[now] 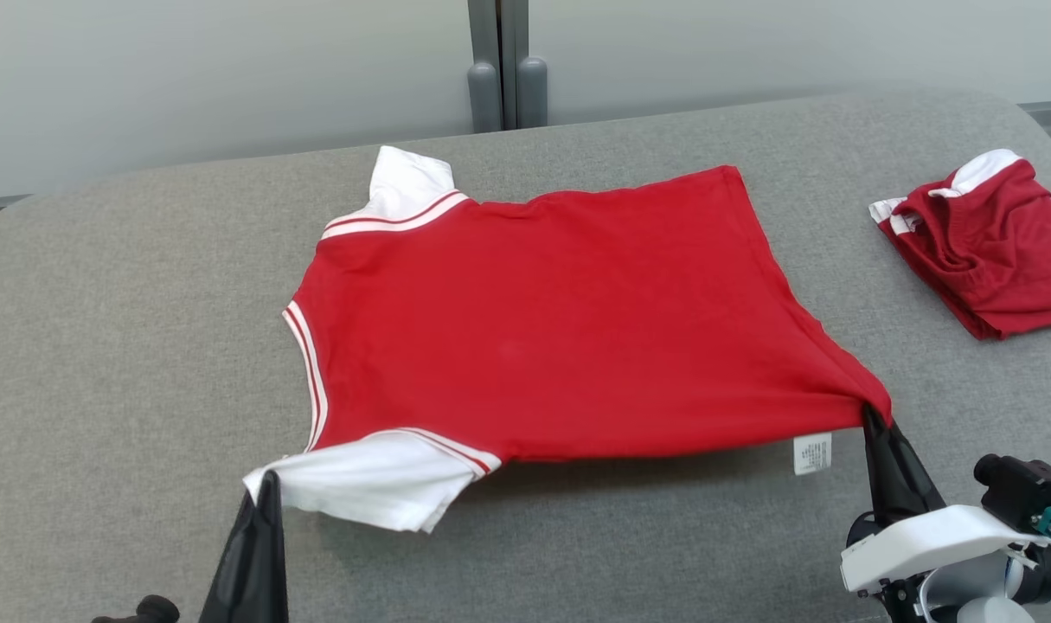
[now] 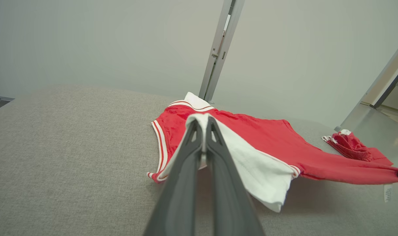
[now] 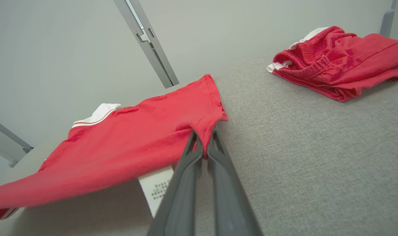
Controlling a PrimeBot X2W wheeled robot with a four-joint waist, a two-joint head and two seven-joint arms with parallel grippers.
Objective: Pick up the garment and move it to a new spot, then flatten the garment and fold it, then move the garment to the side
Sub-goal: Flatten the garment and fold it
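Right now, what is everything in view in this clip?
shirt: one, red with white sleeves, spread mid-table, near edge lifted.
care label: one, white, hanging at the shirt's near right corner.
folded garment: one, red with white trim, far right, apart from the shirt.
table: one, grey fabric top, under both.
frame posts: two, grey, side by side behind the table.
left fingers: two, dark, shut on the near white sleeve.
right fingers: two, dark, shut on the shirt's near right corner.
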